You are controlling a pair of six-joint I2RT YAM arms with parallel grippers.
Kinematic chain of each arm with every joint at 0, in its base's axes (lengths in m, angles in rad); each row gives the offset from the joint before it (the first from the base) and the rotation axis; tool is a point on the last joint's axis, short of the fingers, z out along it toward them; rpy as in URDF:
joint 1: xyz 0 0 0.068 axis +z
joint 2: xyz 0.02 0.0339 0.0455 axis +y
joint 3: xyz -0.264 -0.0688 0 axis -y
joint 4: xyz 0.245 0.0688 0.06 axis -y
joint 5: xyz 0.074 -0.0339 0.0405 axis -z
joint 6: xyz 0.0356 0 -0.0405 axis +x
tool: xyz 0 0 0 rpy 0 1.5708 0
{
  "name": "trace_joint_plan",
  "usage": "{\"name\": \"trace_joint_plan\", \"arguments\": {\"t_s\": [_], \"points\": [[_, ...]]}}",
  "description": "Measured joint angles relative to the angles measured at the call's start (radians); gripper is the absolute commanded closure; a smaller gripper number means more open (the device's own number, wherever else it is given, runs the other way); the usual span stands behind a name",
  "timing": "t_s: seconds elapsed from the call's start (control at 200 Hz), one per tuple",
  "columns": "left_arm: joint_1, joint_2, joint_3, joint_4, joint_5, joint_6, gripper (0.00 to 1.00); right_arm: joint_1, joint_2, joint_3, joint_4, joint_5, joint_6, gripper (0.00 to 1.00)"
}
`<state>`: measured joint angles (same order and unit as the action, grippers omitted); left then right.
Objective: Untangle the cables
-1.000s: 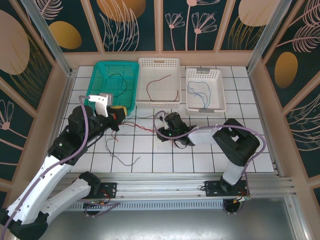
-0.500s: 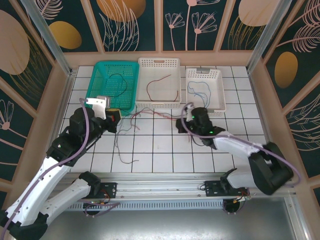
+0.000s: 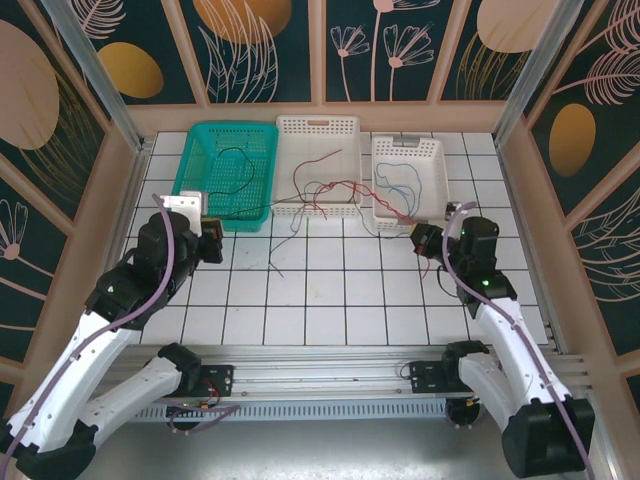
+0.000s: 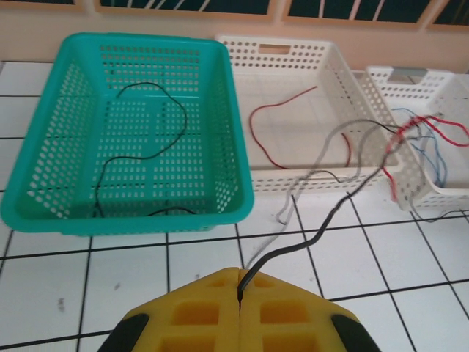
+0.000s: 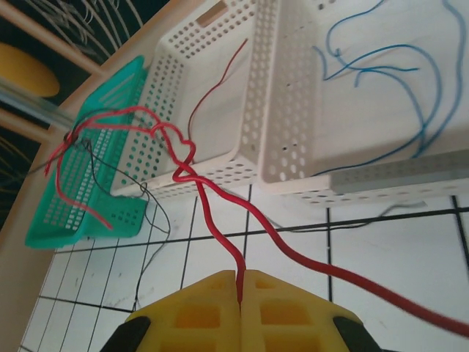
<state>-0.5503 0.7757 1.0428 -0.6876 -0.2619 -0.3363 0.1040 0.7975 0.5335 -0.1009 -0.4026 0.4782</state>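
Top view: I am watching the cables (image 3: 335, 186) stretching taut above the white tiled table (image 3: 330, 290), in front of three baskets (image 3: 317, 125), with floral wall panels (image 3: 250, 50) enclosing the cell. Left wrist: my left gripper (image 4: 239, 282) is pinching a black cable (image 4: 316, 236) between closed pads. Right wrist: my right gripper (image 5: 239, 282) is clamping a red cable (image 5: 220, 235).

A white tiled surface (image 3: 330, 290) carries three perforated plastic baskets in a row along its far edge: a teal basket (image 3: 232, 126) on the left, a white basket (image 3: 317, 119) just beside it in the middle, and a smaller white basket (image 3: 443, 185) on the right. Dark wall panels (image 3: 255, 45) with leaf and flower patterns surround the surface, and an aluminium rail (image 3: 330, 365) runs along its near edge.
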Motion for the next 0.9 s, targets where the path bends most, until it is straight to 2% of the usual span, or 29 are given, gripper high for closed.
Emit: {"name": "trace_joint_plan", "arguments": {"t_s": [0.24,0.47,0.645,0.901], "points": [[0.0,0.008,0.111,-0.092,-0.15,0.018,1.0,-0.108,-0.078,-0.004,-0.089,-0.018,0.028,1.0],[-0.005,-0.003,0.198,-0.153,-0.317,0.019,1.0,-0.13,-0.113,-0.013,-0.125,-0.019,0.037,1.0],[-0.008,-0.018,0.241,-0.188,-0.382,0.022,1.0,-0.13,-0.121,-0.013,-0.144,-0.013,0.036,1.0],[-0.007,-0.031,0.274,-0.192,-0.493,0.034,1.0,-0.137,-0.109,-0.013,-0.196,0.123,0.037,1.0]]}}
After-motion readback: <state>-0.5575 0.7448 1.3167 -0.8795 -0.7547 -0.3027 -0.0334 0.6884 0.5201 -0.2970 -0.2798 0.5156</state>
